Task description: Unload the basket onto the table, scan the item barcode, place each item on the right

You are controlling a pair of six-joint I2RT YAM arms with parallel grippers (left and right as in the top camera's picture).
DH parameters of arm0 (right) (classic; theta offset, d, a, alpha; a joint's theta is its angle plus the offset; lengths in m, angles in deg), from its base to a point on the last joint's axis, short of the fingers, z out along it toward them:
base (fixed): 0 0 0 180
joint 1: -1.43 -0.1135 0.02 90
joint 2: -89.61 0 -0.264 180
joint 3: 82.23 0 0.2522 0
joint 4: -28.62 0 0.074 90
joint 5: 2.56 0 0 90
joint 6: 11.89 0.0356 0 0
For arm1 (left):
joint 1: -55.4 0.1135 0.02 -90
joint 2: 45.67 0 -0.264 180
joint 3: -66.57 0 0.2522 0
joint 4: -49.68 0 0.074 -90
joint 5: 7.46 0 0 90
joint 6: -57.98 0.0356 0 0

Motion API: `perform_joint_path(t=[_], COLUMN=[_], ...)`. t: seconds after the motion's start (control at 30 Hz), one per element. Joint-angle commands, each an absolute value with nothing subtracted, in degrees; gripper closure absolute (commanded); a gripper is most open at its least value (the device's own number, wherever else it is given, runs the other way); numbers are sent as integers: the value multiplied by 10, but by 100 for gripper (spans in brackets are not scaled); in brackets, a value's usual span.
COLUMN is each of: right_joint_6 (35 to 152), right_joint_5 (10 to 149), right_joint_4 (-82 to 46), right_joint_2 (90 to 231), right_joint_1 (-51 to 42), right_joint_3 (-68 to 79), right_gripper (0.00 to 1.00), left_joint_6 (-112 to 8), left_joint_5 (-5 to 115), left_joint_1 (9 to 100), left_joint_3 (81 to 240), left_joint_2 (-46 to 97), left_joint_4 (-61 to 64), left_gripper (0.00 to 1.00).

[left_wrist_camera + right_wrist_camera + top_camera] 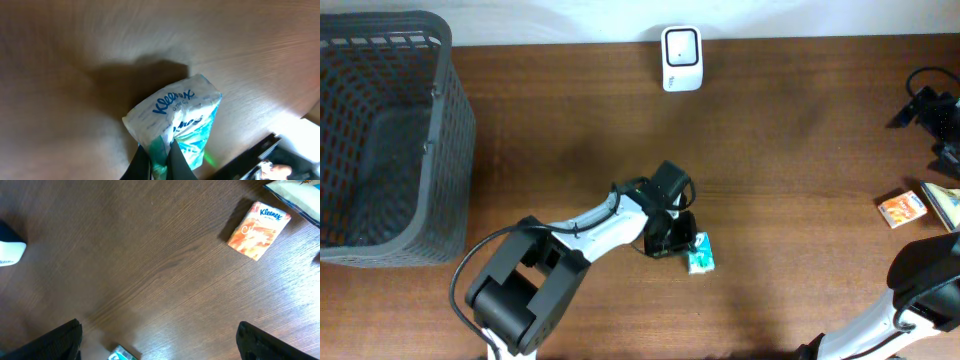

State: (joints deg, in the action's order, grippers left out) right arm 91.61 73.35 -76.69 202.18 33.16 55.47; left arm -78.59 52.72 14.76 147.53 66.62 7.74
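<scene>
Tissue pack (175,112) pinched by left gripper (159,155).
Jaws are clamped on its edge; the pack is seen at 12 o'clock from them.

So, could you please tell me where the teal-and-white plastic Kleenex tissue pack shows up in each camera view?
Overhead: the teal-and-white plastic Kleenex tissue pack lies below centre, slightly right.
Left wrist: mid-frame, lower end pinched by the left tool.
Right wrist: only a corner, bottom edge, left of centre.
Shared landmark: the white box-shaped scanner, top centre overhead, left edge in right wrist.
</scene>
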Motion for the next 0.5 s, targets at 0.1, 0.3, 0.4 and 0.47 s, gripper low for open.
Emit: perform_joint_path(t=[0.1, 0.3, 0.4, 0.47], right_joint_6=[917, 917, 917, 917], right_joint_5=[730, 730, 730, 730], right_joint_4=[-768, -768, -768, -768], right_joint_2=[2026, 2026, 2026, 2026], right_joint_1=[332, 332, 332, 332], right_joint_3=[557, 557, 557, 557], right_gripper=[2, 2, 1, 2], left_joint_6=[-471, -437, -439, -442], left_joint_5=[644, 760, 760, 759], left_joint_1=[216, 267, 278, 278], left_joint_3=[1598, 1604, 1603, 1603], left_joint_2=[676, 681, 696, 714], left_joint_4=[90, 193, 213, 218], left_gripper=[100, 96, 97, 97])
